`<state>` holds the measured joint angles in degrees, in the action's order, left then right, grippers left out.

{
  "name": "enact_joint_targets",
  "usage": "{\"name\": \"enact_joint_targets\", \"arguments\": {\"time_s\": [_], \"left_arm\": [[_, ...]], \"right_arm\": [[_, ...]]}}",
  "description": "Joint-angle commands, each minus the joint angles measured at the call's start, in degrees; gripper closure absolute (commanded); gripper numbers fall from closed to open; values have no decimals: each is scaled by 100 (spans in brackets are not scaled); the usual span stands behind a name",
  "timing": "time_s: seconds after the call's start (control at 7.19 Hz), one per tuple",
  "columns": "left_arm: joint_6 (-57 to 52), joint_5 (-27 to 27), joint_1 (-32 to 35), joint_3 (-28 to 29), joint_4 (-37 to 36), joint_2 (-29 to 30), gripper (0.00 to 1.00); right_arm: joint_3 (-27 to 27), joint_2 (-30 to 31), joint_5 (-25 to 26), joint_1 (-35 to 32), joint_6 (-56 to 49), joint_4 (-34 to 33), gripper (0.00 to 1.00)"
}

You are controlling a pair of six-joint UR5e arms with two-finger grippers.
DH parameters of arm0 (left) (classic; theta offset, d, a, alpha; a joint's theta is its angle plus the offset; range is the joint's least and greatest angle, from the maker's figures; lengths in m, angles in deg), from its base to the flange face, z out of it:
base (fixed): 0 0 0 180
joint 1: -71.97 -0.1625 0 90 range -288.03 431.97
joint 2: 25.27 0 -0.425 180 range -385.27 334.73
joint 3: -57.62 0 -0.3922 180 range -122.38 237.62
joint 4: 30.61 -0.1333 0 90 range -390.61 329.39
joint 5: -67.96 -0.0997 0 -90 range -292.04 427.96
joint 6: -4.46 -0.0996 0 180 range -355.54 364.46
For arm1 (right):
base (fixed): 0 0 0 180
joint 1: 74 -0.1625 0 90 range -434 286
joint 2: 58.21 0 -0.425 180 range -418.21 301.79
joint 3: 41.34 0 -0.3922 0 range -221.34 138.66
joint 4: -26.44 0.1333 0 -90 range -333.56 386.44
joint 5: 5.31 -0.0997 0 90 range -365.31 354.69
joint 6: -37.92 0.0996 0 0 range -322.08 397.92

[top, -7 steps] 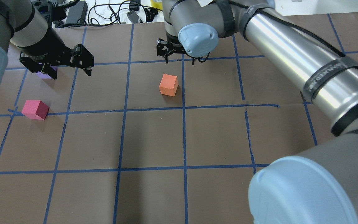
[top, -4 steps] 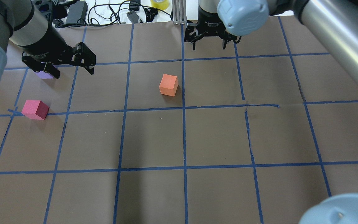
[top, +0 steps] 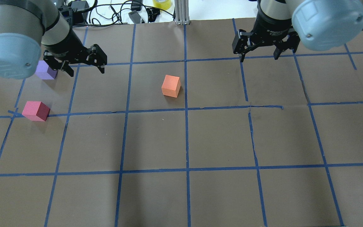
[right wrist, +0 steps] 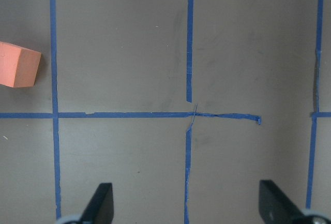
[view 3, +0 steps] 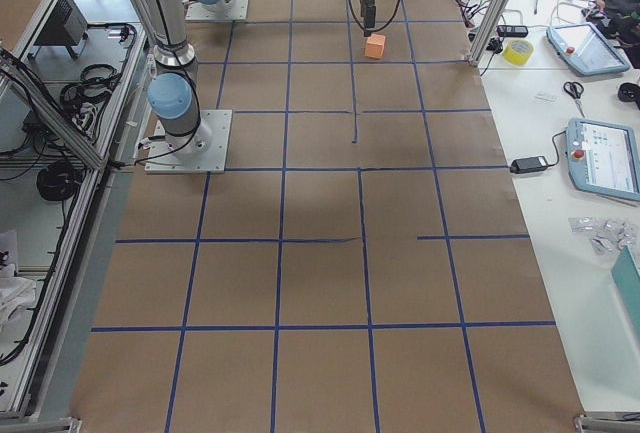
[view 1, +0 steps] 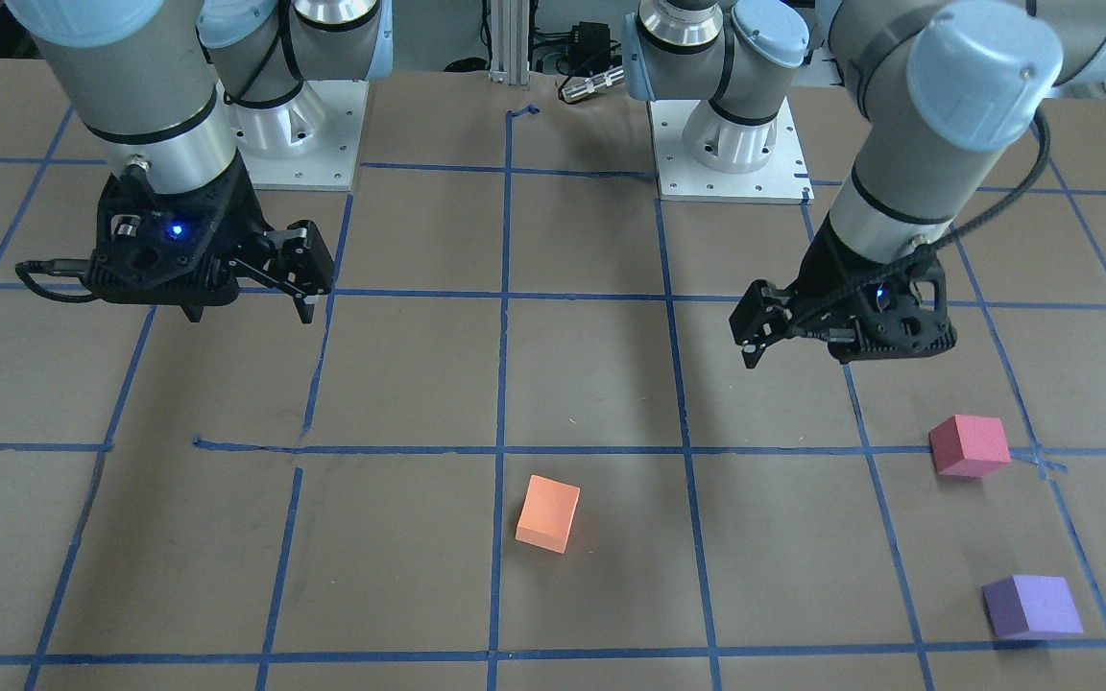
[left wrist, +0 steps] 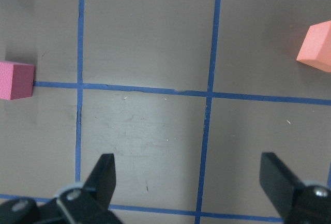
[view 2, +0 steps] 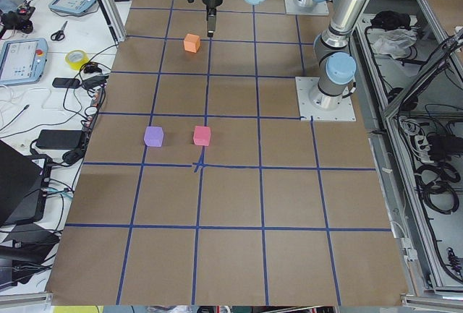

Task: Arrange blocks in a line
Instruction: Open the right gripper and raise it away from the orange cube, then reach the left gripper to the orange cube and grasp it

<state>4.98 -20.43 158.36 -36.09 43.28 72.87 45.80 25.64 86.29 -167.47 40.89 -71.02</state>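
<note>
Three foam blocks lie apart on the brown gridded table. The orange block (top: 171, 85) (view 1: 548, 513) is near the middle. The pinkish-red block (top: 36, 110) (view 1: 969, 445) is at the left, on a tape line. The purple block (top: 46, 70) (view 1: 1031, 606) is farther back at the left. My left gripper (top: 86, 71) (view 1: 798, 357) (left wrist: 189, 182) is open and empty, hovering high above the table. My right gripper (top: 258, 57) (view 1: 251, 309) (right wrist: 189, 203) is open and empty at the back right, far from the orange block (right wrist: 18, 64).
Blue tape lines (top: 186, 110) divide the table (top: 219, 138) into squares. Cables, a power brick (top: 77, 6) and a yellow tape roll (top: 161, 3) lie beyond the far edge. The arm bases (view 1: 735, 144) stand on the robot's side.
My right gripper has swung from behind the orange block to the back right. My left gripper has shifted right, off the purple block, which now shows fully. The blocks have not moved.
</note>
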Motion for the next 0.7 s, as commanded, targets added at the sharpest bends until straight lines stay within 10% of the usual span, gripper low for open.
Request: {"name": "enact_joint_targets", "arguments": {"time_s": [0.0,0.56], "left_arm": [[-26,340,349,508,-330,694,0],[26,322,1061,784,-1736,2188,0]], "right_arm": [[66,132,-19,74,19,7,0],[381,544,42,83,-216,666,0]]}}
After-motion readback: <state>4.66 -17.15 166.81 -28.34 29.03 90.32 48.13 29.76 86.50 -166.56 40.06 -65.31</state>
